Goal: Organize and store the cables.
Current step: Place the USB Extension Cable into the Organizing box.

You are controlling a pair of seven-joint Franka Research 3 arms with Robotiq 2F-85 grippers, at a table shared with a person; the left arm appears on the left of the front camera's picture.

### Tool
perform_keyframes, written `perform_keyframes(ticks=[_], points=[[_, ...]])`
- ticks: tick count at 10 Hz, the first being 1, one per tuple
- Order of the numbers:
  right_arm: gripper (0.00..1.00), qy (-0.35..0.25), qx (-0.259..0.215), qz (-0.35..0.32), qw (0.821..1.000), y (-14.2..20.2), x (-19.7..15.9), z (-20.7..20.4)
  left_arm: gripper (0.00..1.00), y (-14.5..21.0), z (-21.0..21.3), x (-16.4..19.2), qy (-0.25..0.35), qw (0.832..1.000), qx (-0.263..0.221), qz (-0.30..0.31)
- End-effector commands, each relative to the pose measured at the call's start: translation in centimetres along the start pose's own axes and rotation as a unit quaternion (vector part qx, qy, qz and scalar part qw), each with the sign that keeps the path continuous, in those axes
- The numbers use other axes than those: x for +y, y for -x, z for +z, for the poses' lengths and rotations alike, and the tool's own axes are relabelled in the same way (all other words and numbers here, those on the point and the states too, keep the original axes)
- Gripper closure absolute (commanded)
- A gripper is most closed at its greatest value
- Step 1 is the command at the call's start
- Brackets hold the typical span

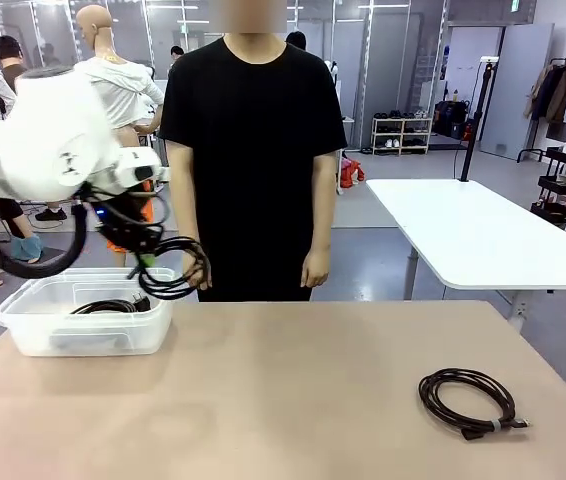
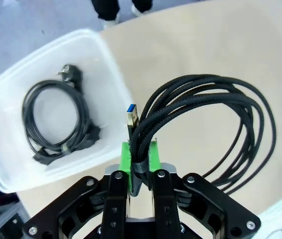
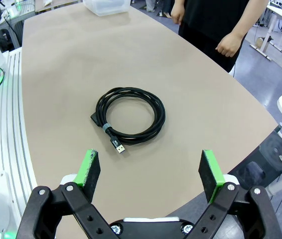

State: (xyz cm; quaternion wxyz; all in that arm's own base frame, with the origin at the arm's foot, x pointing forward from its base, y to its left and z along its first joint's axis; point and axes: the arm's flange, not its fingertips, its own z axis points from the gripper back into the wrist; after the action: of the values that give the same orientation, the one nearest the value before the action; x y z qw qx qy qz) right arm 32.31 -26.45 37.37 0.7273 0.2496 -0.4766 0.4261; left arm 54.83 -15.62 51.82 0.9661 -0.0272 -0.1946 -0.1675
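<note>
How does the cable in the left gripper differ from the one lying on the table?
The held cable hangs from the shut left gripper near the bin; the table cable lies flat on the table. The held cable's loops spread loose and uneven; the table cable is a tidy round coil with a pale tie band. Both are thin, black, with metal plugs.

From the front, the bin (image 1: 83, 335) seemingly hides most of its cable (image 1: 113, 306).
</note>
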Motion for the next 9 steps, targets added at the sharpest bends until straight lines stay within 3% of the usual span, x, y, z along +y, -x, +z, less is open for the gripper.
perform_keyframes(ticks=[1,4,9], points=[[0.0,0.008,0.001,-0.012,1.0,-0.5,0.0,0.0,0.85,1.4,-1.1,4.3,0.013,1.0,-0.008,0.012],[0.0,0.008,0.001,-0.012,1.0,-0.5,0.0,0.0,0.85,1.3,-1.2,12.4,0.004,0.999,-0.026,0.019],[0.0,0.008,0.001,-0.012,1.0,-0.5,0.0,0.0,0.85,1.5,-6.7,17.4,-0.029,0.997,0.041,0.065]])
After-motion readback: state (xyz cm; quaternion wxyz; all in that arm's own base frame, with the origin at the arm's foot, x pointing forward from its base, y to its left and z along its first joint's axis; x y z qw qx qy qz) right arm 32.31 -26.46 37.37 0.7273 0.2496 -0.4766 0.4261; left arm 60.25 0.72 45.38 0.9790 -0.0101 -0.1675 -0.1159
